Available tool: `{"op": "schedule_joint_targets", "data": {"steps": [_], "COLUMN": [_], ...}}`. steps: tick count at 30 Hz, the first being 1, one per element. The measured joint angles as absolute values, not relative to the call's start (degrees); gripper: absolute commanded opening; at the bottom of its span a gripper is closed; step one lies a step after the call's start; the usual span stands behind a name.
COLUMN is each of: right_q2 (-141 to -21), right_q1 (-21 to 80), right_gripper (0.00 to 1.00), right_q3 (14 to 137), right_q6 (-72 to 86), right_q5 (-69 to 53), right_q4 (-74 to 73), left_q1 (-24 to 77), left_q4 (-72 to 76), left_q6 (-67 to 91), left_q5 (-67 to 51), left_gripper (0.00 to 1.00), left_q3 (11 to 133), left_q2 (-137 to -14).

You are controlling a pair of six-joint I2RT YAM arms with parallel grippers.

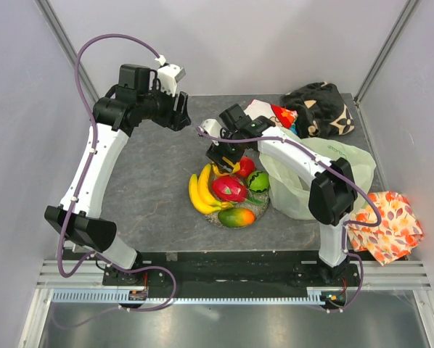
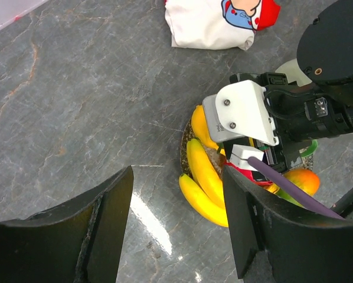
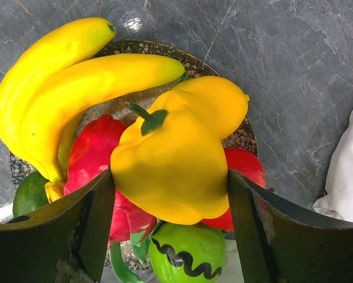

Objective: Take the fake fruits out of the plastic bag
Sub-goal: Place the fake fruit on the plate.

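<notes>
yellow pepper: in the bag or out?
Out. The yellow pepper is gripped in the right pincer, just above the dish; the plastic bag lies apart, off to the side.

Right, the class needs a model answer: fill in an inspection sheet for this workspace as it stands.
Surface: grey veined table.
Job's things: bananas, dragon fruit, mango and others piled on the dish; plastic bag lies right of it, contents not visible.
Clutter: white cartoon cloth, dark patterned cloth, orange leaf cloth.
Grippers: left gripper open, empty, above the table; right gripper closed on the yellow pepper over the dish.
Cables: purple cables loop along both arms.
Surroundings: pale walls, metal rail at near edge.
</notes>
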State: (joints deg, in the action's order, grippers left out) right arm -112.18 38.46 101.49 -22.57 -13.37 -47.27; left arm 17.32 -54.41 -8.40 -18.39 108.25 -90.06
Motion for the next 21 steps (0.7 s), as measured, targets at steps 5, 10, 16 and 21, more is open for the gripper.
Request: {"op": "schedule_joint_targets", "data": {"steps": [5,10,16,21], "right_q2": [-112.18,-111.48,-105.45,-102.45], "right_q1": [38.48,38.46,38.46,37.95], "right_gripper": [0.88,0.93,0.94,0.93], "right_q3": [101.84,106.26,108.92,109.23], "right_q6": [-21.21,-20.32,-19.55,-19.25], "right_q5": [-13.15,-14.52,-17.39,-18.15], "right_q4": [-47.75,-51.51,-54.48,-55.61], "left_q1": [17.32,17.32,17.32,17.32], "left_q4": [-54.41,-54.41,-54.43,-54.35], "left_q6": [-8.4,-8.38,-8.38,-8.38], "left_q5": [-18.55,-18.63,-19.57,-19.88], "left_gripper": [0.69,0.69,0.69,0.68], "left_q3": [108.25,108.25,108.75,111.09], "left_q2": [-90.06,-90.06,-90.72,-92.79]}}
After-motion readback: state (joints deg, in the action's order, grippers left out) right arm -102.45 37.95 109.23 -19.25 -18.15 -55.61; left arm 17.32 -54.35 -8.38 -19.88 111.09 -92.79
